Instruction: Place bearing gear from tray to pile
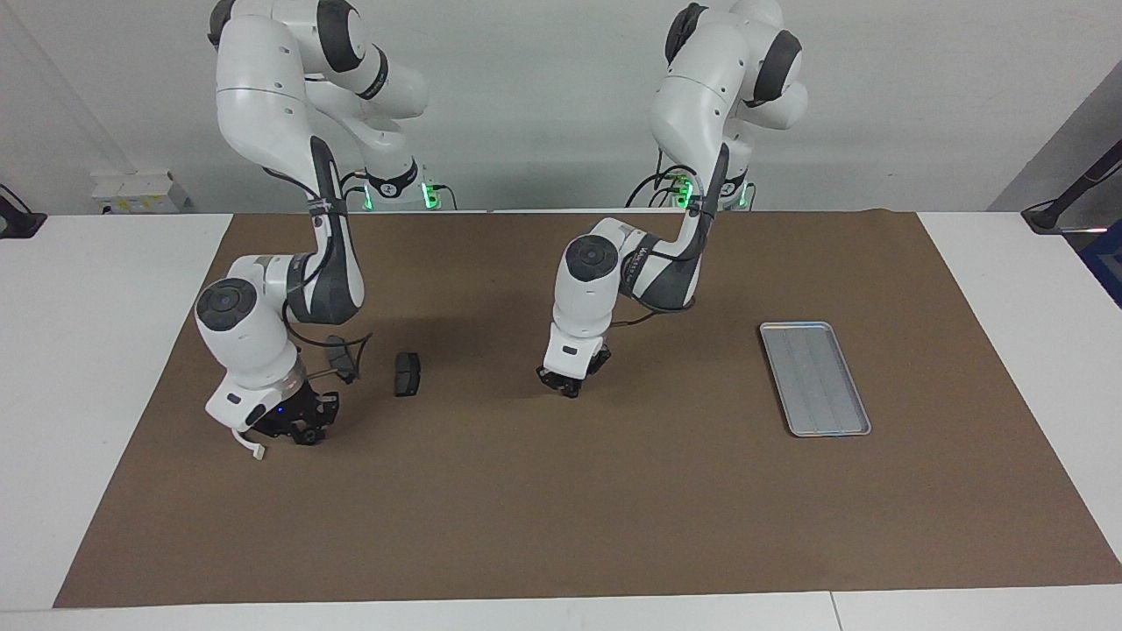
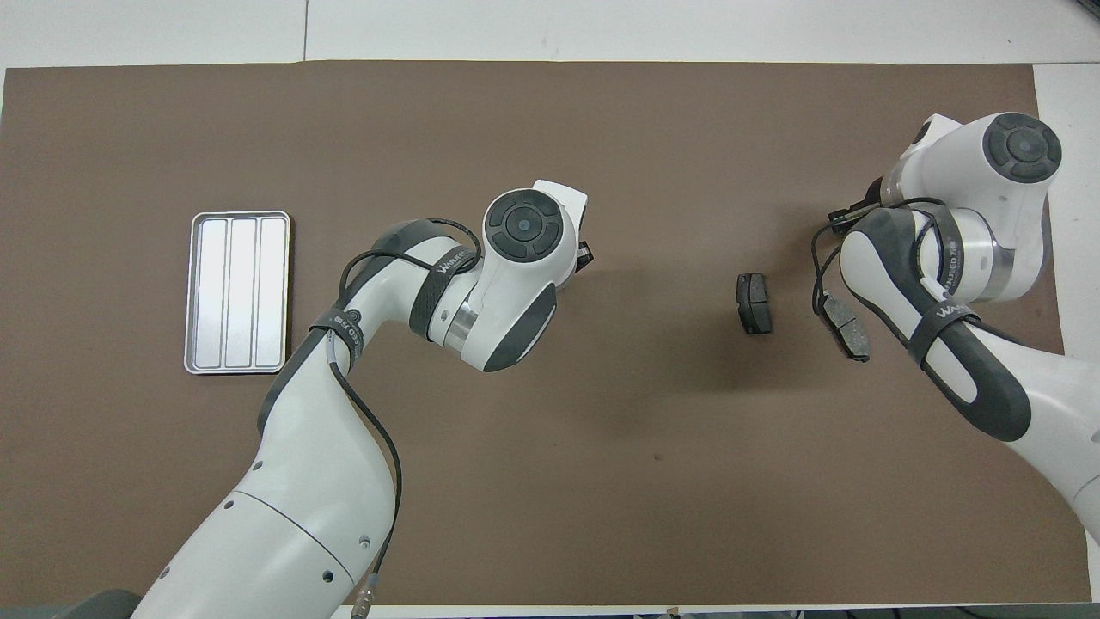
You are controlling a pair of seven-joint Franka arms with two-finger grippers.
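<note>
The silver-grey tray (image 1: 815,377) lies empty on the brown mat toward the left arm's end of the table; it also shows in the overhead view (image 2: 238,292). No bearing gear shows in either view. The pile lies toward the right arm's end: two dark brake-pad pieces (image 1: 408,374) (image 1: 342,355), also seen from overhead (image 2: 754,303) (image 2: 846,325), and a white curved bracket (image 1: 248,445). My left gripper (image 1: 568,386) hangs low over the middle of the mat, between tray and pile. My right gripper (image 1: 302,431) is low over the mat beside the white bracket. From overhead both hands hide their grippers.
The brown mat (image 1: 561,526) covers most of the white table (image 1: 105,368). A dark mount (image 1: 1065,206) stands at the table's corner near the left arm's base, and a white socket box (image 1: 140,191) is near the right arm's base.
</note>
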